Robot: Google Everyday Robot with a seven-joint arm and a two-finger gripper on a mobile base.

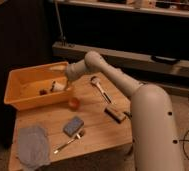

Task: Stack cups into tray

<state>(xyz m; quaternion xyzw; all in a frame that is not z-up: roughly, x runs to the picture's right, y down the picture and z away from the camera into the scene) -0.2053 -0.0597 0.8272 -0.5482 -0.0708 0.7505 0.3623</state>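
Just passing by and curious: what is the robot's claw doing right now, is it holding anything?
Gripper: over the tray, at a pale cup; whether it grips the cup cannot be told.

Pretty dim overall, with a warm yellowish cast. Brightest on the wooden counter (95,125) and the tray (25,82), seemingly lit from above. Murky dark background, near black off to the left. Mild sheen along the pale arm (113,75). Gripper (55,86) over the tray, sitting in half-shade at its right end.
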